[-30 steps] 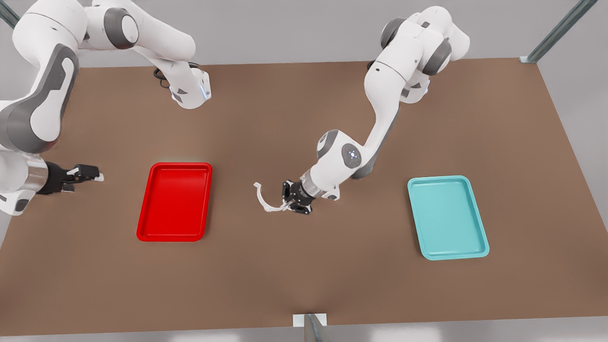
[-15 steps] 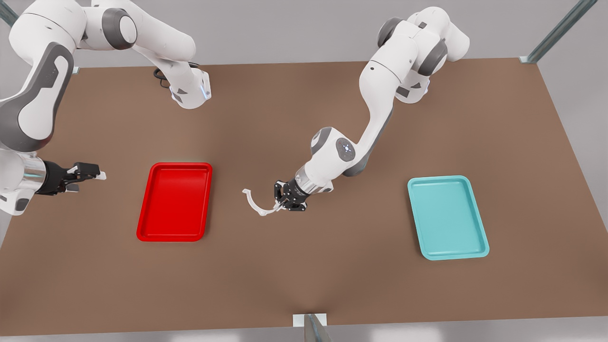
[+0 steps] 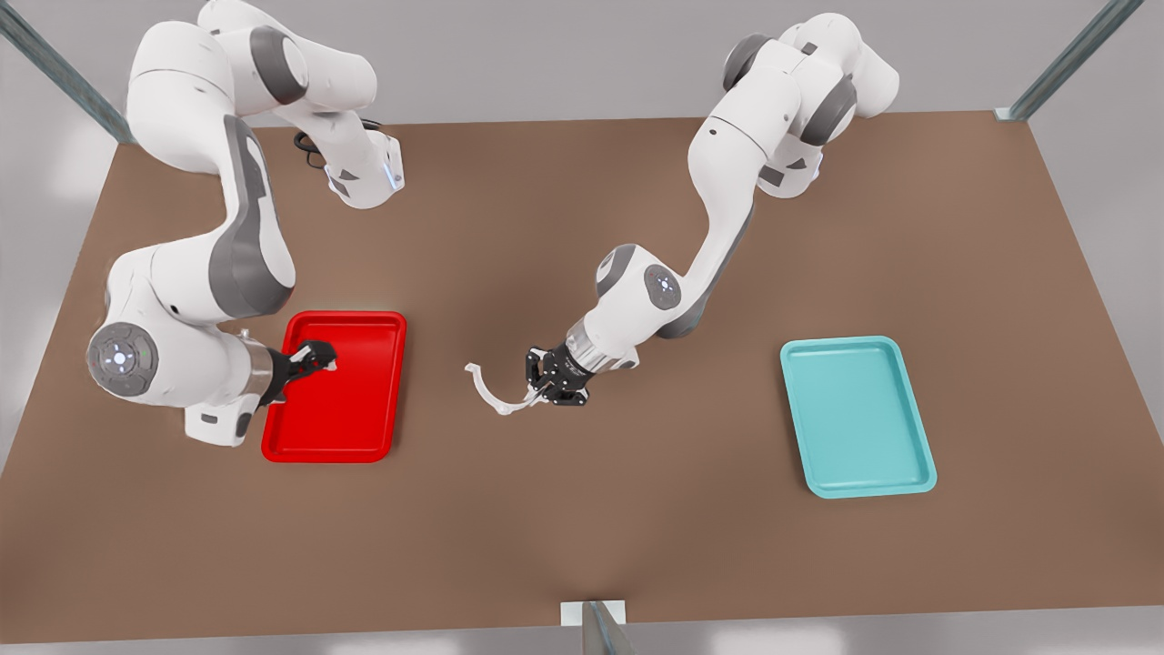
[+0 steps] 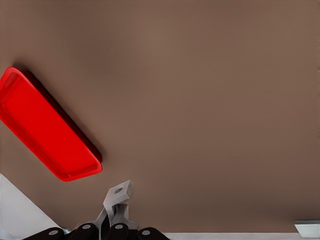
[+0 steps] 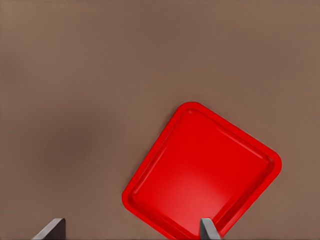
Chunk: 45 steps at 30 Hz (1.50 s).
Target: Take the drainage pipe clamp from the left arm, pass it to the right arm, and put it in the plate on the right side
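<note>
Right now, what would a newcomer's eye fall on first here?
Mid-table, the left gripper holds the white clamp, its arc jutting toward the red plate. The right gripper hangs open over that plate. A teal tray lies at the front view's right.

Both arms are showing glossy white rounded shells with grey bands at the joints. A round grey cap with a small glowing blue dot is sitting on the right arm (image 3: 173, 355) near its wrist, and a like cap on the left arm (image 3: 664, 287). Each wrist is ending in a silvery ring and a black two-finger gripper, the right gripper (image 3: 314, 359) and the left gripper (image 3: 546, 382). A black cable is looping at one arm's base.
</note>
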Motion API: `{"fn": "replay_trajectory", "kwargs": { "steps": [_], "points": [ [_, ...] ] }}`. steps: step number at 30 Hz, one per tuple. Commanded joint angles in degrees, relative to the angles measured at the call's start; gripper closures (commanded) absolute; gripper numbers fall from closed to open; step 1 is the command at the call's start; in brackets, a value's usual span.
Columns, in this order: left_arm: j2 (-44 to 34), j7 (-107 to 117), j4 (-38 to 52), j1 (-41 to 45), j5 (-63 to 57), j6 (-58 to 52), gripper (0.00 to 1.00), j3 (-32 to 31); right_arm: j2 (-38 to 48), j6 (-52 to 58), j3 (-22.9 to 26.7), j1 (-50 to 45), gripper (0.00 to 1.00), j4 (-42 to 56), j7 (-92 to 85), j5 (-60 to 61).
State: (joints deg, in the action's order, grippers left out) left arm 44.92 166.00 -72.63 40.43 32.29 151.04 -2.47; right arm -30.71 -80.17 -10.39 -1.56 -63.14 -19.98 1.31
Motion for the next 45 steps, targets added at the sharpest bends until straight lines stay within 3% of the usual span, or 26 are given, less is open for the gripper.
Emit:
{"fn": "replay_trajectory", "kwargs": {
  "steps": [1,20,27,32,34,45],
  "points": [
    [0.0,33.2,0.0,0.0,-0.2,0.0,0.79,0.0,-0.8,-8.9,0.0,-1.7,0.0,-2.1,15.4,0.0],
    [1.0,31.9,-0.1,-0.1,-0.3,0.0,0.79,0.1,-6.6,-19.6,0.0,-13.3,0.0,-6.9,25.2,0.1],
    [1.1,31.9,-0.2,-0.1,-0.2,-0.1,0.79,0.0,-6.2,-20.5,0.5,-12.9,0.0,-6.9,25.1,-2.2],
    [1.3,31.8,-0.2,-0.1,-0.2,0.0,0.79,0.0,-1.2,-18.6,-0.3,-13.6,0.0,-6.7,28.0,-2.4],
    [1.4,31.8,-0.1,-0.1,-0.2,0.0,0.79,0.0,-1.6,-19.3,-0.1,-19.3,0.0,-6.4,30.4,-9.2],
    [1.4,31.8,-0.2,-0.3,-0.1,0.0,0.79,0.0,-5.8,-25.8,-0.2,-22.1,0.0,-6.9,32.2,-13.9]
  ]
}}
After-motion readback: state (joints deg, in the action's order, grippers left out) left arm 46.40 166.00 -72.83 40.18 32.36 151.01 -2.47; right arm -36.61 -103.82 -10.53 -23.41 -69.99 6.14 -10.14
